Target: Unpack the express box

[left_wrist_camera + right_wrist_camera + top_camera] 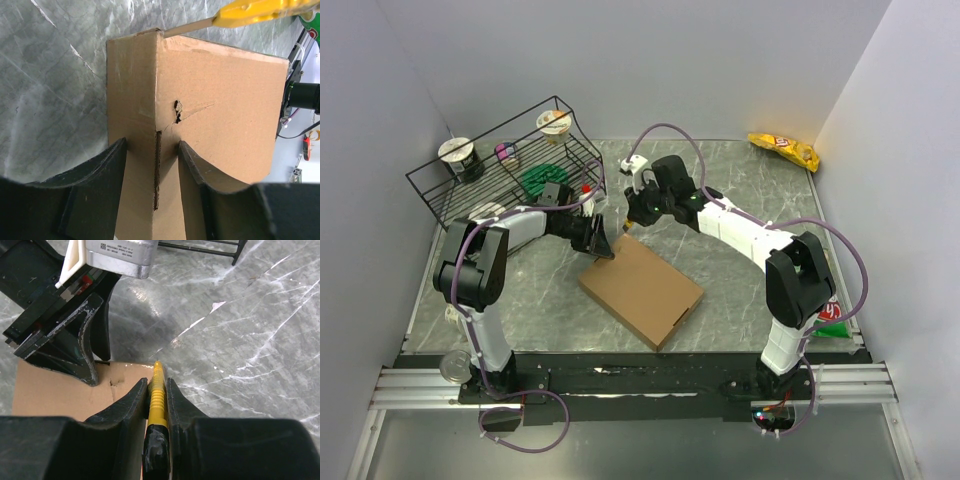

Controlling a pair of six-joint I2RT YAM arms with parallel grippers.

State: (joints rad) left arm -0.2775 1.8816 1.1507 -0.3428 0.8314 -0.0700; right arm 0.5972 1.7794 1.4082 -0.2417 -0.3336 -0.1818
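Observation:
The express box (640,290), a flat plain brown carton, lies mid-table with its flaps down. My left gripper (602,243) grips its far left edge. In the left wrist view the fingers (112,165) press on either side of that edge of the box (220,100), beside a small tear in the top. My right gripper (632,222) is shut on a yellow cutter (157,400) with a black taped handle. The cutter's tip rests at the box's far edge (55,395), close to the left gripper's fingers (85,350). The cutter (255,11) also shows at that edge in the left wrist view.
A black wire rack (510,165) at the back left holds cups and a green item. A yellow snack bag (785,150) lies at the back right. A can (453,366) sits by the left base and a green packet (835,325) by the right base. Walls close in three sides.

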